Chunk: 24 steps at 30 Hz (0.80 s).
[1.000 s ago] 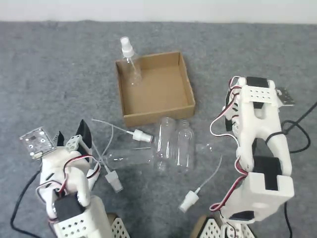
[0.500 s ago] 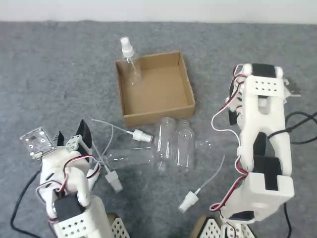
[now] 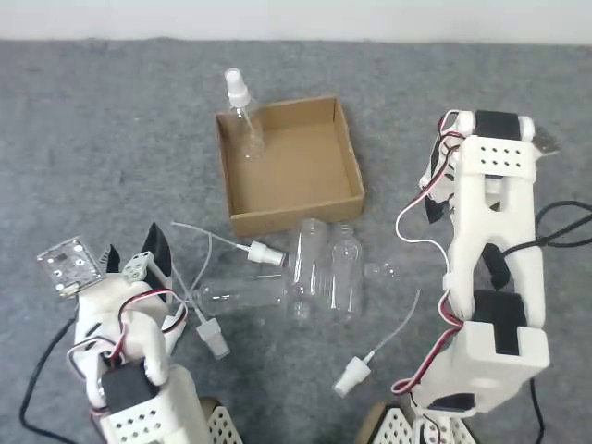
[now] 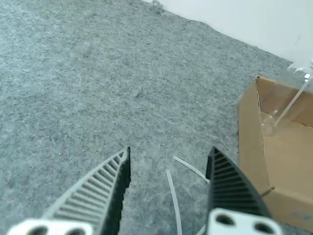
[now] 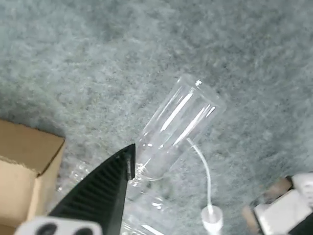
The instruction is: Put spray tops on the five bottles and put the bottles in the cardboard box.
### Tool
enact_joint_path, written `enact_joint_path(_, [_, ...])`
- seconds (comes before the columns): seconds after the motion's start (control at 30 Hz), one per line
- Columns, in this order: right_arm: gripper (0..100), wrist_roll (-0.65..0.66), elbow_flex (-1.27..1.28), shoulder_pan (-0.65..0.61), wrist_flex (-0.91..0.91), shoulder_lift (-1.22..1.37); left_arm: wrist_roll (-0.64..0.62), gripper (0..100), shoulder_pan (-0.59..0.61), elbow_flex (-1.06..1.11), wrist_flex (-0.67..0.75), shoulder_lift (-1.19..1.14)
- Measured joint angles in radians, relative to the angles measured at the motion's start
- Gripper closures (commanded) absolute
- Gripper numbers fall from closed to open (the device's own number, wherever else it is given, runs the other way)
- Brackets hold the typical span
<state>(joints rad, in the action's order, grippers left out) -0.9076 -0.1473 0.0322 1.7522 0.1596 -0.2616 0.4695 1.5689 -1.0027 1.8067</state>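
The grey carpeted surface [image 3: 111, 111] carries everything. The left arm [image 3: 120, 324] sits at the near-left of the high view. Its left claw [image 4: 170, 152] is partly open and grips nothing, hovering over bare carpet with two thin tubes [image 4: 172, 193] just below it. The right claw [image 5: 120, 169] hangs over a clear bottle [image 5: 178, 129] lying on its side (it is wide open and not holding the bottle). The cardboard box [image 3: 296, 213] lies farther back, between the arms. One bottle with its spray top on [image 3: 242, 116] leans in the box's far-left corner, its top poking past the rim. Three more uncapped bottles [image 3: 308, 268] lie just in front of the box, with three loose spray tops [image 3: 351, 375] scattered around them.
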Motion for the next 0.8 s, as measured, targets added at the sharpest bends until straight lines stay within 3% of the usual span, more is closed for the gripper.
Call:
enact_joint_path(0.13, [52.9, 0.078, 0.000, 0.000, 0.000, 0.000, 0.000, 76, 0.000, 0.000, 0.000, 0.000])
enact_joint_path(0.3, [65.1, 0.153, 0.000, 0.000, 0.000, 0.000, 0.000, 76, 0.000, 0.000, 0.000, 0.000])
enact_joint_path(0.57, [75.0, 0.242, 0.000, 0.000, 0.000, 0.000, 0.000, 76, 0.000, 0.000, 0.000, 0.000])
enact_joint_path(0.8, [86.3, 0.508, 0.000, 0.000, 0.000, 0.000, 0.000, 76, 0.000, 0.000, 0.000, 0.000])
